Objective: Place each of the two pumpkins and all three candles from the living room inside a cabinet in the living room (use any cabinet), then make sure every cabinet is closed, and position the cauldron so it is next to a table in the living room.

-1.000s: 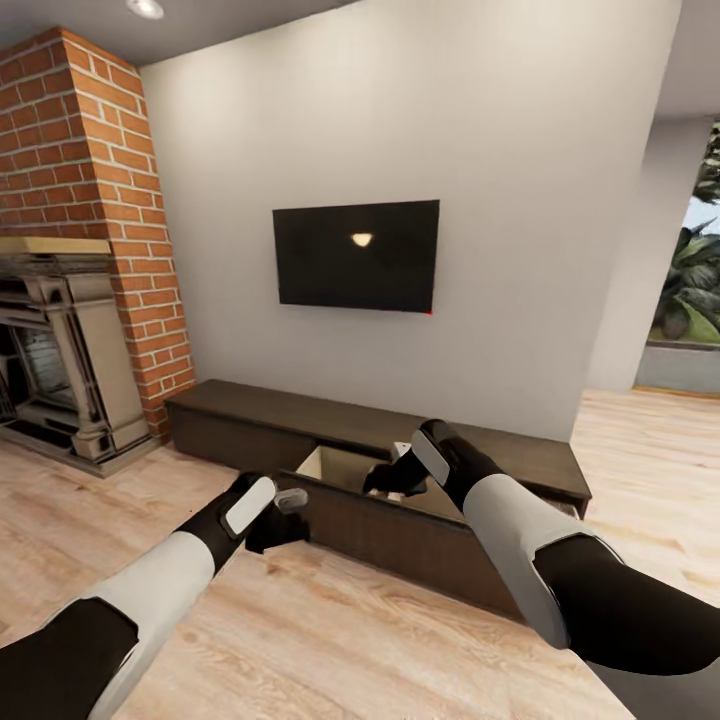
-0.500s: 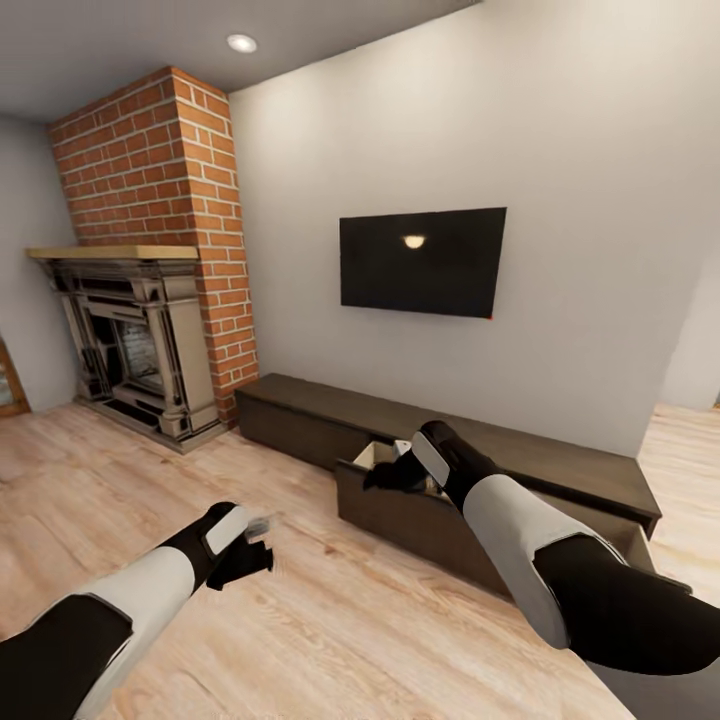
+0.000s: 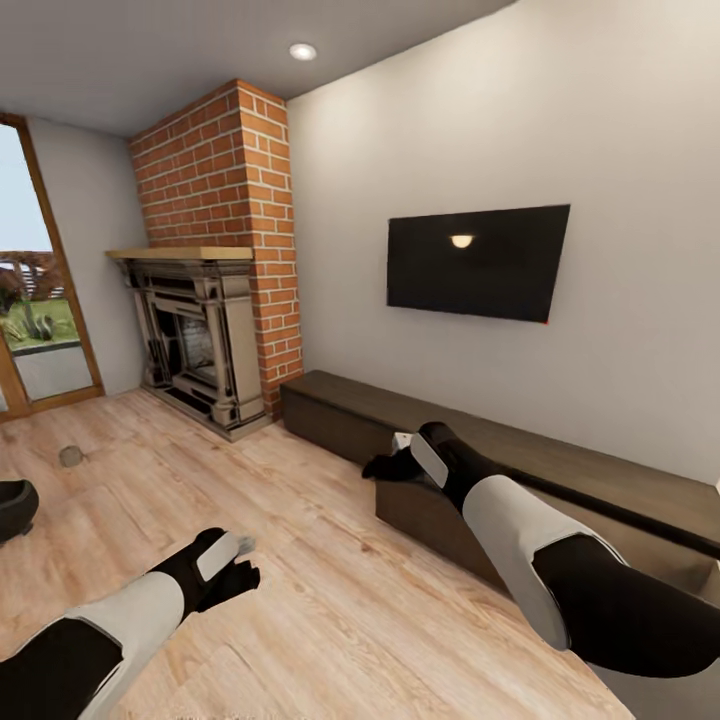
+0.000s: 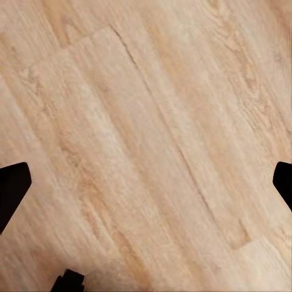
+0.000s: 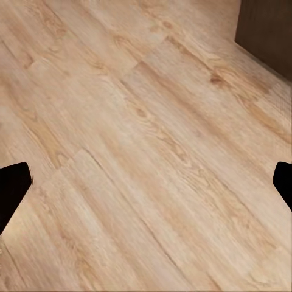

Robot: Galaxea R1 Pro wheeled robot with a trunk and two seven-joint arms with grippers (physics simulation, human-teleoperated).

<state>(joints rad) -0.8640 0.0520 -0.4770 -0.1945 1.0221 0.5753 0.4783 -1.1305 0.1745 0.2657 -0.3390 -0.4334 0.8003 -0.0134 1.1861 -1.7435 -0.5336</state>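
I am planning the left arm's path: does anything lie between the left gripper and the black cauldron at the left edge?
Nothing visible does: bare wood floor lies between the left gripper and the cauldron. A small grey object lies farther back, off that line.

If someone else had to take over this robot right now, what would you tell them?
Left gripper: open, empty, over the floor.
Right gripper: open, empty, near the cabinet.
One drawer stands pulled out. The black shape at the head view's left edge looks like the cauldron.
Done: cannot tell what is stowed.
Left: shut that drawer, stow any remaining pumpkins and candles, set the cauldron beside the table.
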